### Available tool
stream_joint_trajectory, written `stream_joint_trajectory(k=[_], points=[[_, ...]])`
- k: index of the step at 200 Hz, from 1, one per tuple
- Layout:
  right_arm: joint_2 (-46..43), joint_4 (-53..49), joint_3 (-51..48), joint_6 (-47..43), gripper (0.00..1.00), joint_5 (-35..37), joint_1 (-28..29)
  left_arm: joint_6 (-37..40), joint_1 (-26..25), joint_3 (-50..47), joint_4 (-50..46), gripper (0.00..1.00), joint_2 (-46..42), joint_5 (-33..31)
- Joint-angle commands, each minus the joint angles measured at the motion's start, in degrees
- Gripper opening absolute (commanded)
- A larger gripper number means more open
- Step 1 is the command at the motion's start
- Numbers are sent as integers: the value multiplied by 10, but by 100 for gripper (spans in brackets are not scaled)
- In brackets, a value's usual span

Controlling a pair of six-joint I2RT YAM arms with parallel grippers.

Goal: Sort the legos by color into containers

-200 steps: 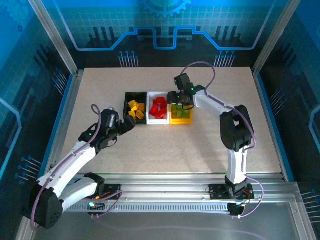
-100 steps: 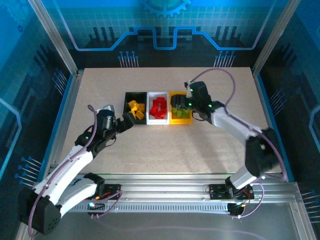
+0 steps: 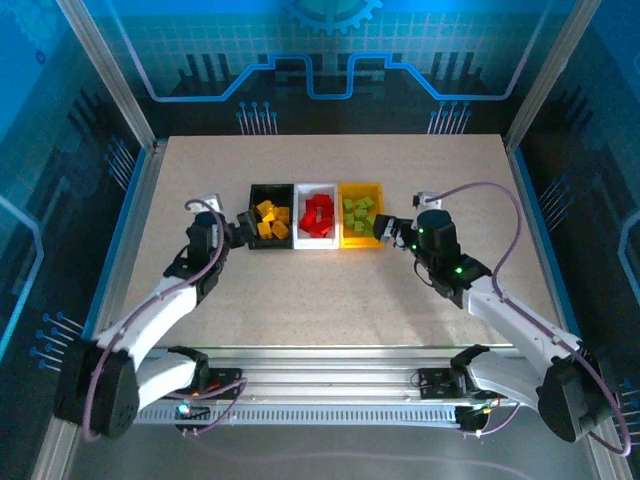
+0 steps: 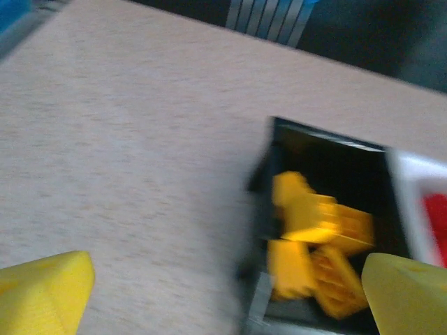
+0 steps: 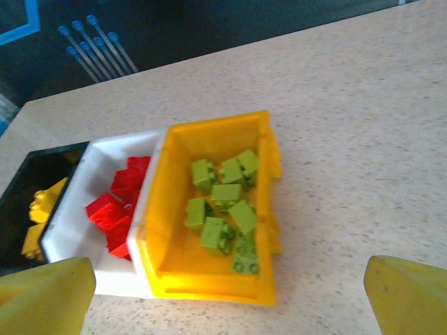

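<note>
Legos [image 3: 318, 214] in bins, one colour to each: yellow legos [image 3: 270, 218] in black bin [image 3: 270, 188], red legos [image 3: 320, 205] in white bin [image 3: 316, 245], green legos [image 3: 359, 210] in yellow bin [image 3: 361, 242]. Bins touching in a row at mid-table [image 3: 330, 300], black on left, white in middle, yellow on right.

Right wrist view: green pieces loose on floor of yellow bin, about eight, some studs up, some tilted. Red heaped in white bin just beside. Sliver of yellow in black bin at far left edge.

Left wrist view, blurred: yellow pieces piled toward near end of black bin. White rim and a patch of red at right margin.

Left gripper [image 3: 243, 228] raised over table, at black bin's left wall, pointing toward it. Not touching it. Fingers [image 4: 42, 293] well apart, bare table and bin corner between, clamped on nothing.

Right gripper [image 3: 388, 228] raised, just right of yellow bin, aimed at its right wall. Fingers [image 5: 408, 293] spread wide, yellow bin framed between them from wrist, gripping nothing.
</note>
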Motion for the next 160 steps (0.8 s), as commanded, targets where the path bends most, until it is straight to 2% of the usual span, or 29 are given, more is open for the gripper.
stream_joint_trajectory(k=[1,32,44,71,85,98,101,106,115,124,133,160], points=[[-40,1,-15,21,100,46,-20,98,33,-5,82,99,64,-35],[-55,-46,-12,16,100,26,-50,185,35,-57,268,99,128,-89],[-61,-55,-15,6,100,35,-57,168,55,-61,282,99,151,-51],[-96,-36,-44,-34,100,62,-79,176,59,-112,441,99,206,0],[-122,1,-70,-85,100,66,-90,165,71,-102,410,99,204,35],[-144,46,-97,-137,100,71,-102,157,95,-119,444,99,223,100],[-148,57,-104,-147,100,71,-104,163,98,-127,481,99,234,107],[-153,77,-116,-167,100,72,-112,168,98,-131,502,99,240,109],[-156,121,-139,-201,100,74,-122,160,99,-116,441,99,224,113],[-152,164,-164,-221,100,79,-135,166,99,-123,478,99,235,113],[-141,193,-180,-236,100,73,-155,162,98,-121,460,99,229,114],[-44,287,-208,-240,100,20,-213,163,98,-124,474,99,233,109]])
